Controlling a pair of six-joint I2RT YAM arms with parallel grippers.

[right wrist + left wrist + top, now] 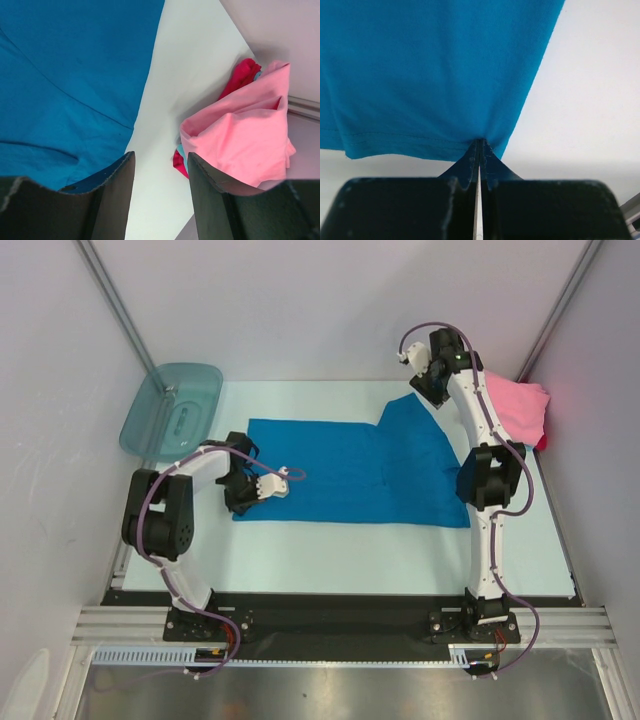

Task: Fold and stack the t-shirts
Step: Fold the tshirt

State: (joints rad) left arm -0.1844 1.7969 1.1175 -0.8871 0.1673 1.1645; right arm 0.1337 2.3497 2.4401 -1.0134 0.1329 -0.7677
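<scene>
1 blue t-shirt (350, 472) lay folded in half lengthwise across middle of tabletop, hem toward left edge, sleeves toward right edge. Left gripper (480, 143) clamped tight on hem near shirt's corner, cloth bunched between jaws. Pink t-shirt (518, 410) sat crumpled at far right corner, atop red t-shirt (243, 75); sliver of light blue cloth (181, 152) showed between them. Right gripper (430, 386) hung over blue t-shirt's far sleeve, jaws parted, nothing held. 1 teal tub (172, 412) at far left corner.
</scene>
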